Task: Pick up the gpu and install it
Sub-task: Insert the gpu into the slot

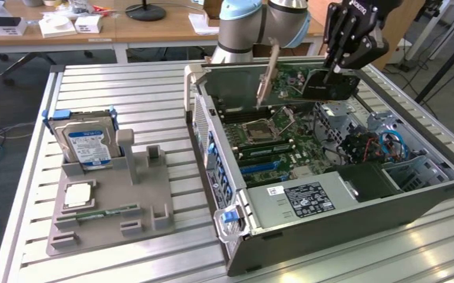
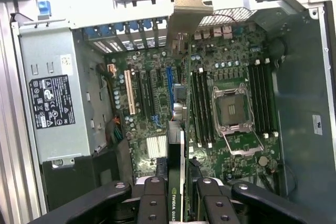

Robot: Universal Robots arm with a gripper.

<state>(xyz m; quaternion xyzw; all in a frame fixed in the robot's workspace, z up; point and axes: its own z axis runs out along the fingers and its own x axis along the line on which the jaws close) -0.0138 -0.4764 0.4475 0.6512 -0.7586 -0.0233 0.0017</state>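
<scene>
The gripper [image 1: 334, 71] is clamping the gpu [image 1: 302, 82], holding it upright above the motherboard [image 1: 298, 150] inside the open computer case [image 1: 353, 230]. Pickup is looking complete. The card is not yet sitting in any slot.

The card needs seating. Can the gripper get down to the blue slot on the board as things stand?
Probably yes: the case is open, and nothing stands between the card in the gripper and the blue slot.

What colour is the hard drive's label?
Blue and white; the hard drive label shows best in the exterior view.
</scene>
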